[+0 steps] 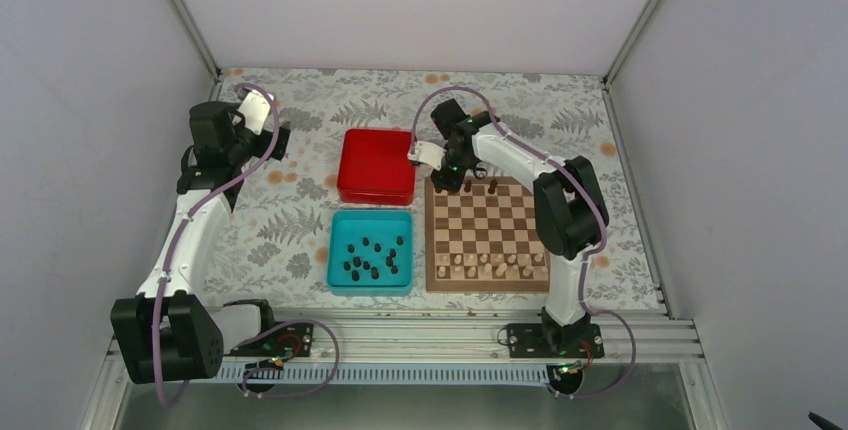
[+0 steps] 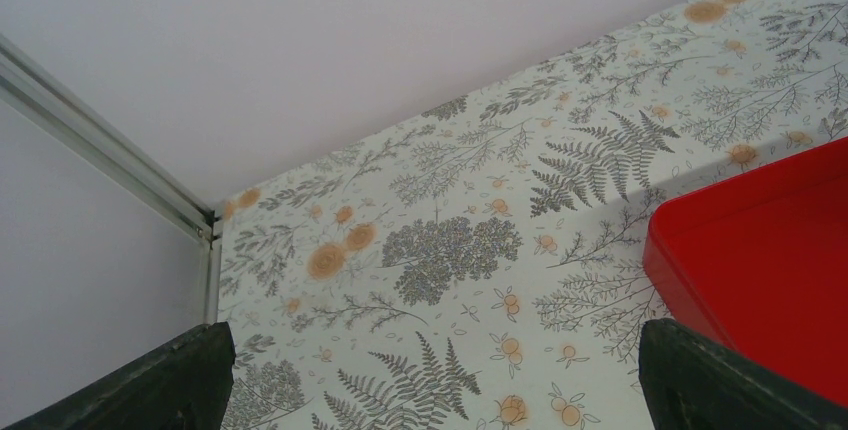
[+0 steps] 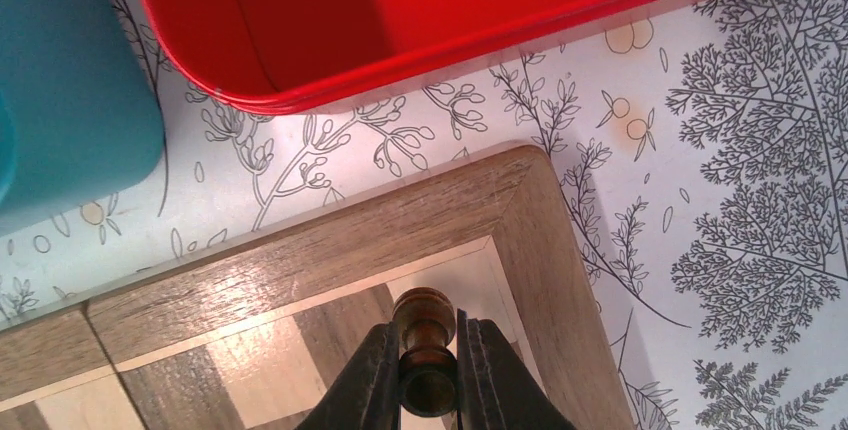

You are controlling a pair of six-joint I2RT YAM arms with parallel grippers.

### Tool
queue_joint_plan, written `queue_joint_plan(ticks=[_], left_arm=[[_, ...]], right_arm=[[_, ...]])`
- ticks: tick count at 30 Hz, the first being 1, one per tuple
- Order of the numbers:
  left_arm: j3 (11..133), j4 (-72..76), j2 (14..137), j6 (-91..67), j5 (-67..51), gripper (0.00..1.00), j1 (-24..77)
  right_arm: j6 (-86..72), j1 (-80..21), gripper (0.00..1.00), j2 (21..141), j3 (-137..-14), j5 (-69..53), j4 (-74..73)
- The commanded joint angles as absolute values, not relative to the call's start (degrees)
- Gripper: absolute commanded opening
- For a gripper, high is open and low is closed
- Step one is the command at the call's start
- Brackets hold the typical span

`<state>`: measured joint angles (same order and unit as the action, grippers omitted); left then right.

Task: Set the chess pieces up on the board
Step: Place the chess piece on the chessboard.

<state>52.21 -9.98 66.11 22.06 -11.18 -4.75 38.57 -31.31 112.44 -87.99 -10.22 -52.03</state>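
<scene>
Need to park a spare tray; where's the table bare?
Bare cloth lies left of the red box and teal tray, toward the left arm. Crowded: the right gripper holds a piece at the far-left corner of the board.

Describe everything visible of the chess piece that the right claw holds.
The chess piece is dark brown and glossy, like turned wood, with a rounded knob and a ringed neck. The right claw pinches it from both sides, the knob showing past its tips, above a corner square of the board. Whether it touches the board is hidden.

Glossy red plastic box (image 3: 420, 10); wood board (image 3: 330, 240) w/ satin sheen.
</scene>
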Motion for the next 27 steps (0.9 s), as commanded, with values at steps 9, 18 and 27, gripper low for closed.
queue_joint_plan(ticks=[9, 18, 27], left_arm=[[52.41, -9.4, 65.45, 22.37, -12.13, 1.0, -5.1], [52.47, -9.32, 65.71, 22.41, -12.22, 1.0, -5.08], [52.38, -9.23, 65.7, 22.5, -12.3, 1.0, -5.07]], right_arm=[[39.72, -29.26, 0.06, 114.46, -87.02, -10.7, -49.56], [40.02, -29.21, 0.06, 114.81, -87.37, -11.89, -50.11], [40.17, -29.26, 0.06, 115.22, -87.5, -12.66, -50.68]])
